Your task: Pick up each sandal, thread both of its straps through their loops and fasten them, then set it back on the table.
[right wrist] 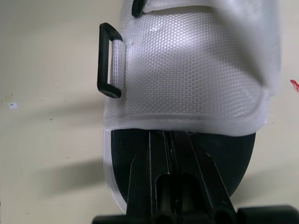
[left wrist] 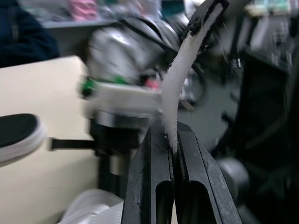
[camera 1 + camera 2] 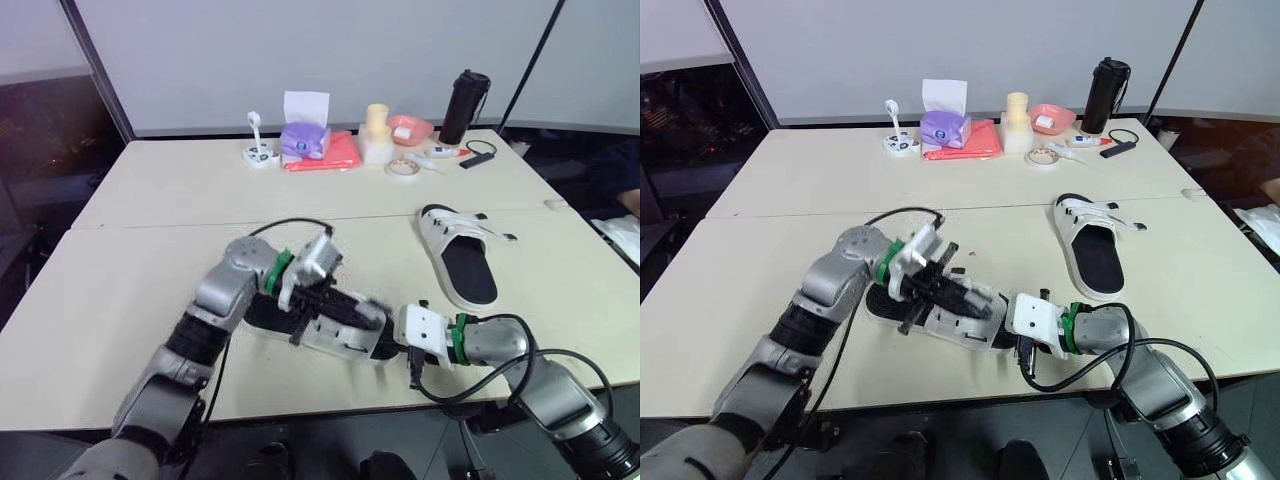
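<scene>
One sandal point(image 3: 345, 340) is seen on the table point(image 3: 150, 200), close to its near edge and between the two grippers. A white strap point(image 2: 183, 65) of this sandal is clamped between the fingers of the left gripper point(image 2: 171, 134), which are pressed together on it. The strap is lifted up from the sandal and ends in a black tip. The right gripper point(image 1: 170, 136) is placed at the open end of the same sandal. Its fingers are closed together and laid on the black insole point(image 1: 229, 158), with the tips just at the edge of the white upper part point(image 1: 196, 65). A black loop point(image 1: 108, 60) is fixed on the side of this upper part and is seen empty. The second sandal point(image 3: 458, 255) is lying flat further to the right, well apart from both grippers.
</scene>
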`<state>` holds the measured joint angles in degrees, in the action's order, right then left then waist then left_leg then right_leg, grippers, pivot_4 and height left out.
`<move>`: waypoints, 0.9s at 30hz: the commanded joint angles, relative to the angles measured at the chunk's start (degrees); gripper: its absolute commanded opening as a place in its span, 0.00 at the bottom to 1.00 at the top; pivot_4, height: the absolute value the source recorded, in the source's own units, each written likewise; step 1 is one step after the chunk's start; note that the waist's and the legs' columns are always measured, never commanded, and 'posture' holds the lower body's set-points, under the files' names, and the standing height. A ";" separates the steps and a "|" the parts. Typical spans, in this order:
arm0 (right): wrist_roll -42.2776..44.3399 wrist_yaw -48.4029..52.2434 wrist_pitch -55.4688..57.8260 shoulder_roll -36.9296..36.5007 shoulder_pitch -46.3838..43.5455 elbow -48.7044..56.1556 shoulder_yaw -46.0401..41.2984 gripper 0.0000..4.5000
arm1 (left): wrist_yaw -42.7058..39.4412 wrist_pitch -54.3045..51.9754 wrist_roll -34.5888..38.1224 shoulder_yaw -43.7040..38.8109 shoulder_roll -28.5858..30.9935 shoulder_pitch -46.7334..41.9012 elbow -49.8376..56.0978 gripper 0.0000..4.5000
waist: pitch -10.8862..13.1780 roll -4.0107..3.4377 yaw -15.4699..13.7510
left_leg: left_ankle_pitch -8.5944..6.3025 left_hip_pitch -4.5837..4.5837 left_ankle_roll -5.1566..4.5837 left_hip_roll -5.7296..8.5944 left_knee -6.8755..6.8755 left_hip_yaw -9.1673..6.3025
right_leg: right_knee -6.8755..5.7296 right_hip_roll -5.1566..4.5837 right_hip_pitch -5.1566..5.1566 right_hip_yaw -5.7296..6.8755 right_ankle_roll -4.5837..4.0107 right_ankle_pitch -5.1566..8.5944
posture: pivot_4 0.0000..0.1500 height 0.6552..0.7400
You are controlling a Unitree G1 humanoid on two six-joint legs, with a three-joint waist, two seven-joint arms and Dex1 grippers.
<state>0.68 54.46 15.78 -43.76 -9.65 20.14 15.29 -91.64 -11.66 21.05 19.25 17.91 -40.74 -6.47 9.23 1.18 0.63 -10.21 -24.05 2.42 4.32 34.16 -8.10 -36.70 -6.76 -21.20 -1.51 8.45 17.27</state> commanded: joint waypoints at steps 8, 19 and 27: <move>-0.46 5.00 -0.38 -1.20 0.70 -2.93 3.26 0.00 | -0.84 23.56 -6.48 6.77 1.46 4.12 0.48 0.21 | -0.01 -0.02 -0.02 | -0.02 0.00 -0.02 -0.01 -0.05 0.01 | 0.03 -0.01 -0.02 0.01 -0.05 0.03 | 1.00 0.93; -1.54 8.81 -6.62 -1.63 -3.11 -12.93 3.14 0.00 | 2.98 41.61 -11.66 5.67 3.02 3.09 -6.66 0.97 | -0.02 -0.03 -0.03 | -0.01 0.09 -0.03 0.00 0.01 0.01 | 0.07 -0.01 0.13 0.03 -0.05 0.03 | 1.00 0.93; -2.44 12.17 -12.29 -0.53 -8.94 -21.98 4.47 0.00 | 13.23 29.98 -11.37 -1.50 9.58 3.40 -7.29 0.97 | -0.01 -0.03 -0.07 | -0.02 0.69 -0.03 -0.01 0.00 -0.06 | 0.19 -0.01 0.79 0.08 -0.21 0.14 | 1.00 0.93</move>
<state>1.41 66.39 2.20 -43.87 -19.84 4.16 17.50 -81.73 22.40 9.15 20.39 27.22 -36.34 -13.60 9.22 1.15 0.57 -10.23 -23.36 2.39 4.31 34.16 -8.16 -36.48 -6.77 -20.39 -1.44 8.25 17.41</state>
